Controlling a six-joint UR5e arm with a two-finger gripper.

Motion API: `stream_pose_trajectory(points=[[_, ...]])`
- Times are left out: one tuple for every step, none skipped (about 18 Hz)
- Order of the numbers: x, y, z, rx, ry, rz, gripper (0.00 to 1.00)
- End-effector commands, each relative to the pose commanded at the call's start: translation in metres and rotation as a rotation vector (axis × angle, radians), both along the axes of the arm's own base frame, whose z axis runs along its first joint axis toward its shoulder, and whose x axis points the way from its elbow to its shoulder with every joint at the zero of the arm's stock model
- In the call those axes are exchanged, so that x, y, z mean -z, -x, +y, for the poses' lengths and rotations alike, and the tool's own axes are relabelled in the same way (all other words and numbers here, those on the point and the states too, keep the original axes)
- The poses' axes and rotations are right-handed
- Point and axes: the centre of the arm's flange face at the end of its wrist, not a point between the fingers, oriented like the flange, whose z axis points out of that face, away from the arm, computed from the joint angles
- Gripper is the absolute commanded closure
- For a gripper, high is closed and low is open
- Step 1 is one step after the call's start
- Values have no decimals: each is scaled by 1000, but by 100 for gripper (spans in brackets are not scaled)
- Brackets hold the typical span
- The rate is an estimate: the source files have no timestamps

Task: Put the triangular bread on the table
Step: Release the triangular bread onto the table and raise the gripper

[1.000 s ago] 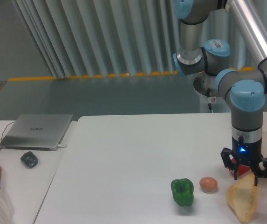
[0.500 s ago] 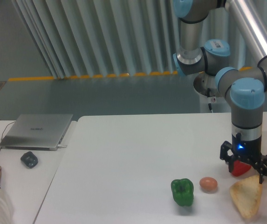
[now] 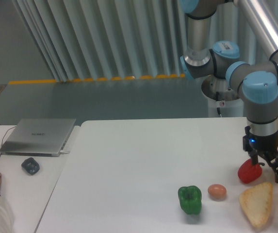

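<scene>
Now the pincer (image 3: 267, 170) is lifting away with its fingers spread wide and holding nothing, leaving the triangular bread (image 3: 257, 204) lying flat just below it on the counter (image 3: 139, 165), so the job looks done.

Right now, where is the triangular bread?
The bread lies flat at the table's front right, right of the egg, just below the red pepper and the hand.
</scene>
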Motion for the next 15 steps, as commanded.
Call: stream_pose_trajectory(points=[[-3,4,-4,33,5,3,0],[-3,8,-7,54,15,-3,0],[-4,9,-9,71,27,-17,0],[-8,15,-19,77,45,-48,0],[-9,16,-22,113,62,-69,0],[-8,16,-24,183,72,-86,0],[-5,15,-25,220,75,-94,0],[-5,15,-25,231,76,-94,0],[-5,15,-25,237,77,-94,0],[-5,15,-25,248,79,-94,0],[-5,15,-25,252,79,-94,0],[-5,15,-25,253,78,-94,0],[-4,15,-25,253,77,-95,0],[-3,14,-25,252,75,-99,0],[-3,14,-24,252,71,-102,0]])
